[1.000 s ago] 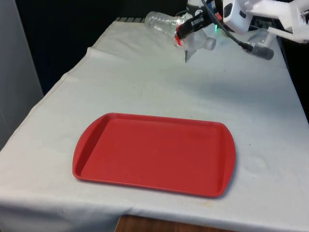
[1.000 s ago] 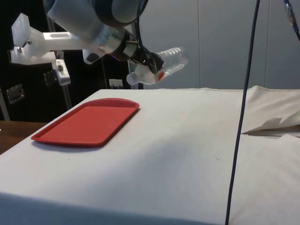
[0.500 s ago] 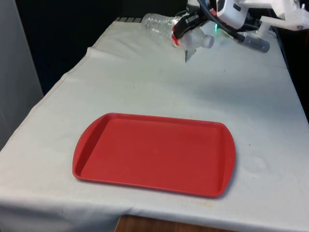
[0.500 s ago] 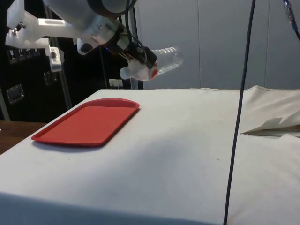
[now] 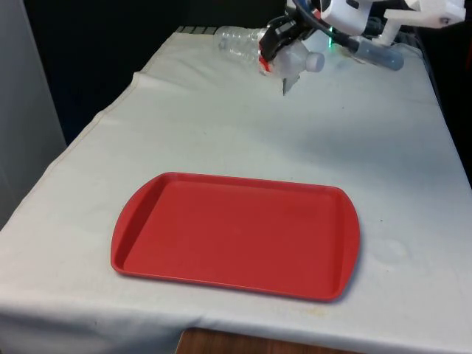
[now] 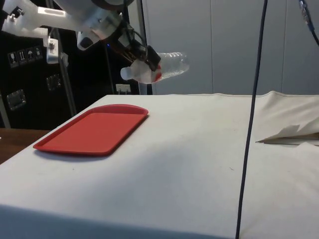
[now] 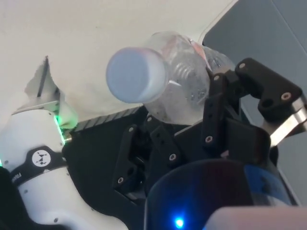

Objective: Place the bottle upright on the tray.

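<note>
A clear plastic bottle with a white cap and a red band hangs in the air near the table's far end, lying roughly level. My gripper is shut on the bottle near its neck. From the side the bottle sits well above the cloth, cap towards the tray, with the gripper clamped on it. In the wrist view the bottle points its white cap at the camera between the black fingers. The red tray lies flat near the front edge, empty, also seen as the tray from the side.
A small fold in the white cloth rises below the bottle in the front view. A crease in the cloth lies at the side view's right. A black cable hangs down in front of the side camera.
The arm has lifted and swung towards the front view's left, carrying the bottle a little higher. The bottle has tilted closer to level. The tray has not moved.
</note>
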`<action>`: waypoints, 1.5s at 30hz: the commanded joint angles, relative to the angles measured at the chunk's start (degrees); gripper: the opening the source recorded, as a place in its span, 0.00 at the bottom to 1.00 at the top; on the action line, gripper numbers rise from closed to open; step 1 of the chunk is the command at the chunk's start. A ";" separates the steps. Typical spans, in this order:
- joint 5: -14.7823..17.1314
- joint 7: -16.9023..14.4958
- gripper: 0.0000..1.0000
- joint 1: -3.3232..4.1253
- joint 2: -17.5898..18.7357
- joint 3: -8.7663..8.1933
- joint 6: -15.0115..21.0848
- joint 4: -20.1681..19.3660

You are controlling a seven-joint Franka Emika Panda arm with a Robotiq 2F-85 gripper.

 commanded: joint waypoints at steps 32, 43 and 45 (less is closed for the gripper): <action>10.20 -3.44 0.00 -0.63 0.29 -3.67 3.78 4.13; 12.95 -3.27 0.00 -0.52 0.23 -4.58 4.41 4.64; 14.04 -3.44 0.00 -0.80 0.40 -4.58 4.81 4.98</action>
